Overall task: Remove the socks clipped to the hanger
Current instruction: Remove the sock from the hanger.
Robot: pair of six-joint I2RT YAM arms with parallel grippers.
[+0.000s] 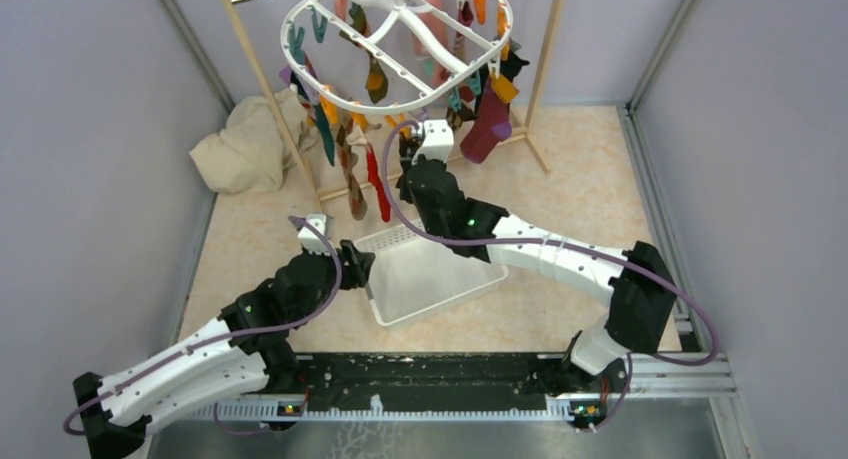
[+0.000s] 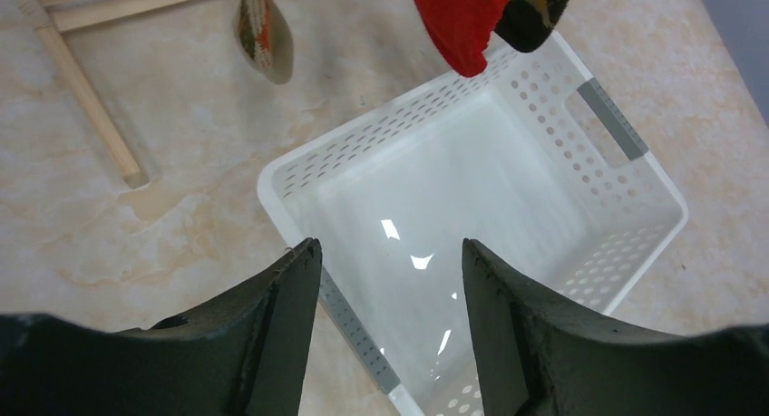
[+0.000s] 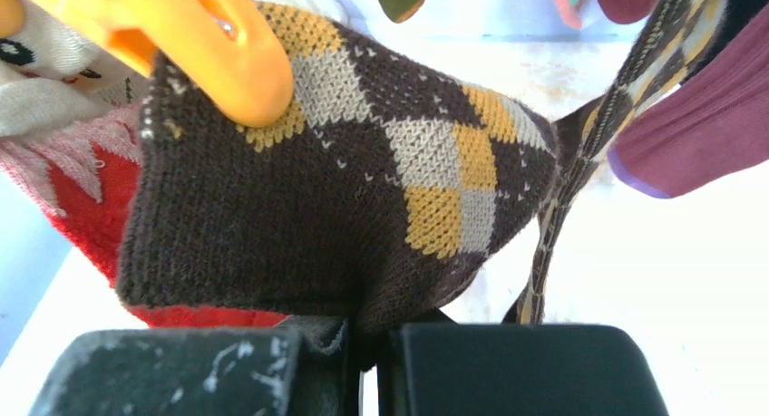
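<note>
Socks bound for the white mesh basket: the left gripper hovers over it, parted and empty, apparently waiting. Beyond, the right gripper is clamped tight on a brown argyle sock, seemingly to tug it from the orange peg on the white hanger.

One hanger, one basket, one wooden rack, one cloth heap; socks too bunched to count.

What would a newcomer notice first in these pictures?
The white plastic oval hanger, top centre of the overhead view, dangles small coloured fabric socks. The right pincer is shut on a brown-yellow argyle sock hanging from an orange plastic peg. The open left pincer hovers over a white perforated plastic basket.
</note>
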